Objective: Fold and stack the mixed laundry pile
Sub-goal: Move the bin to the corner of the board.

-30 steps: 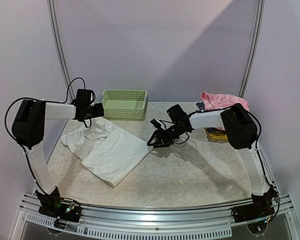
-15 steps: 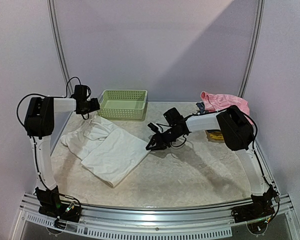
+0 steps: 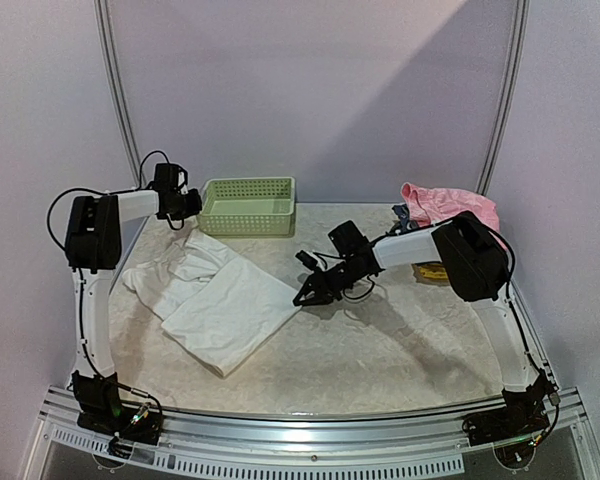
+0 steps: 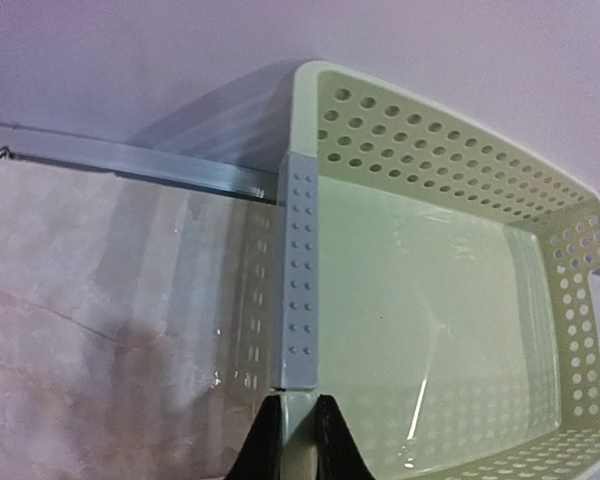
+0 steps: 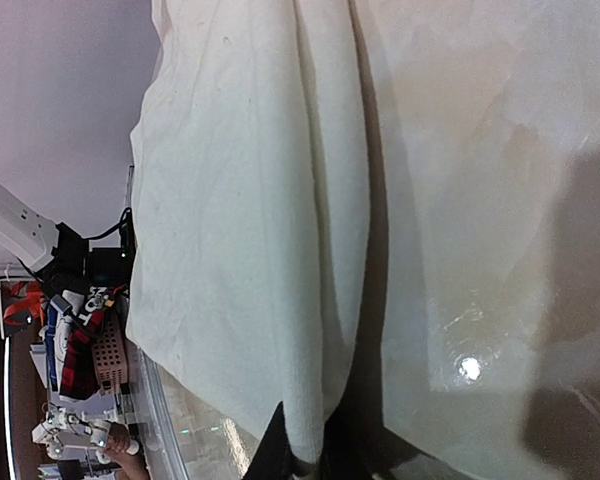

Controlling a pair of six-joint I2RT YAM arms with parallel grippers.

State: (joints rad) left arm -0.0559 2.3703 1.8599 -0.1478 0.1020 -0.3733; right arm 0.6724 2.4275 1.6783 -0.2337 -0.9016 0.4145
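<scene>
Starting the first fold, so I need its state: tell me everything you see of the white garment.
The white garment is a large piece of soft, thin-looking cloth lying mostly flat on the table, left of centre, set diagonally. Its far-left end is bunched and wrinkled; long creases run along it. The right gripper is shut on its right corner edge.
</scene>
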